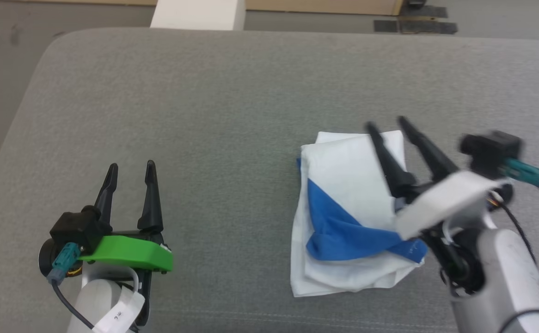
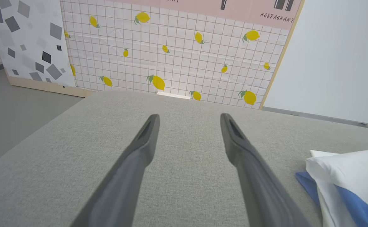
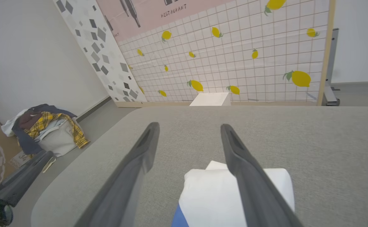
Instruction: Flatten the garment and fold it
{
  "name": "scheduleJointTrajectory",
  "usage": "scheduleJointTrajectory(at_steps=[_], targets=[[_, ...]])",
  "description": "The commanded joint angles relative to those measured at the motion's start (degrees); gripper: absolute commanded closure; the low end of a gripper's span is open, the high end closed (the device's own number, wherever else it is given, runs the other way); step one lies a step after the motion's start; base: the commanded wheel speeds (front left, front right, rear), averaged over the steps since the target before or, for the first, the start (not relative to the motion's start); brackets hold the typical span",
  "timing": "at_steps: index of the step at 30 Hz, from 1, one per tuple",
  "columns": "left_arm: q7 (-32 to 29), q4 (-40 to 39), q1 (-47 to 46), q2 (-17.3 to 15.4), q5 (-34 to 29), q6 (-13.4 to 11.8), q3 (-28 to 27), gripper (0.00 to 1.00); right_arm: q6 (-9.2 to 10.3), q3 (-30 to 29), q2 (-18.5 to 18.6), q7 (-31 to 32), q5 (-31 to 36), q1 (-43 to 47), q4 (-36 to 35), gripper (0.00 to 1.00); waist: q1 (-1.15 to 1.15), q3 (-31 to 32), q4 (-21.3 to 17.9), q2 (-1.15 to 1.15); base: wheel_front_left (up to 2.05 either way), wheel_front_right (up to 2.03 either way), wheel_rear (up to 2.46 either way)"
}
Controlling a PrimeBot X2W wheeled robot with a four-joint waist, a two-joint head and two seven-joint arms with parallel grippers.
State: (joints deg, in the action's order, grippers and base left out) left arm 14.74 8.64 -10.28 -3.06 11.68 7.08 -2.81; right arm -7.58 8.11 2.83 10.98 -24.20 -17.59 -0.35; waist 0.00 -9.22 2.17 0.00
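Observation:
The garment lies folded into a compact white bundle with a blue patch across it, right of centre on the grey cushion. My right gripper hovers over the bundle's right side, jaws open, holding nothing. From the right wrist view the garment sits below and between the spread fingers. My left gripper stands open at the lower left, well apart from the cloth. In the left wrist view the garment shows at the right edge, beyond the open fingers.
The cushion's rounded left edge drops to the grey floor. A white block stands beyond the far edge. A lemon-print wall panel rises behind. A basket of mixed clothes sits on the floor to the left.

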Motion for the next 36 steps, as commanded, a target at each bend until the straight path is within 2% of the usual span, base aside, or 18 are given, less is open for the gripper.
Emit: scheduleJointTrajectory(at_steps=[1, 8, 12, 15, 23, 31, 32, 33, 34, 35, 36], targets=[[0.26, -0.33, 0.66, 0.17, -0.58, 0.4, -0.15, 0.0, 0.09, -1.98, 0.05, -1.75, -1.5, 1.8, -0.34, 0.0, 0.0, 1.44, -2.03, 0.0, 0.0, 0.0, 0.0], [0.26, -0.58, 0.84, 0.17, -0.84, 0.4, -0.35, 0.0, 0.09, -10.5, 0.05, -3.53, -6.14, 5.42, 3.91, 0.0, 0.0, 1.98, -3.75, 0.0, 0.0, 0.0, 0.0], [0.26, -0.89, 0.72, 0.17, -0.96, 0.41, -0.24, 0.0, 0.09, -12.66, 0.05, -1.11, -11.67, 5.73, 9.63, 0.0, 0.0, 1.81, -3.98, 0.0, 0.0, 0.0, 0.0], [0.26, -1.07, 0.55, 0.18, -1.04, 0.41, -0.03, 0.0, 0.09, -12.49, 0.05, 2.64, -17.41, 4.9, 15.04, 0.0, 0.0, 1.43, -3.93, 0.0, 0.0, 0.0, 0.0], [0.26, -1.0, -0.2, 0.18, -0.78, 0.41, 0.44, 0.0, 0.09, -10.65, 0.05, 10.86, -24.05, -1.11, 28.01, 0.0, 0.0, 0.02, -2.79, 0.0, 0.0, 0.0, 0.0], [0.26, -0.67, -0.14, 0.18, -0.48, 0.41, 0.8, 0.0, 0.09, -7.47, 0.05, 15.53, -22.36, -6.61, 38.38, 0.0, 0.0, -0.55, -0.95, 0.0, 0.0, 0.0, 0.0], [0.26, -0.65, -0.1, 0.18, -0.47, 0.41, 0.8, 0.0, 0.09, -7.11, 0.05, 15.83, -21.52, -6.99, 39.07, 0.1, 0.0, -0.53, -0.79, 0.0, 0.0, 0.0, 0.0], [0.26, -0.63, -0.03, 0.18, -0.44, 0.41, 0.79, 0.0, 0.09, -6.63, 0.05, 16.1, -20.41, -7.41, 39.61, 0.61, 0.0, -0.49, -0.64, 0.0, 0.0, 0.0, 0.0], [0.26, -0.62, 0.06, 0.18, -0.43, 0.41, 0.78, 0.0, 0.09, -6.34, 0.05, 16.08, -19.48, -7.67, 39.81, 0.84, 0.0, -0.43, -0.55, 0.0, 0.0, 0.0, 0.0], [0.26, -0.59, 0.18, 0.18, -0.43, 0.41, 0.73, 0.0, 0.09, -6.02, 0.05, 15.83, -18.06, -7.89, 39.8, 1.0, 0.0, -0.35, -0.49, 0.0, 0.0, 0.0, 0.0], [0.26, -0.57, 0.31, 0.18, -0.45, 0.41, 0.64, 0.0, 0.09, -5.67, 0.05, 15.7, -16.35, -8.02, 39.53, 1.0, 0.0, -0.24, -0.52, 0.0, 0.0, 0.0, 0.0]])
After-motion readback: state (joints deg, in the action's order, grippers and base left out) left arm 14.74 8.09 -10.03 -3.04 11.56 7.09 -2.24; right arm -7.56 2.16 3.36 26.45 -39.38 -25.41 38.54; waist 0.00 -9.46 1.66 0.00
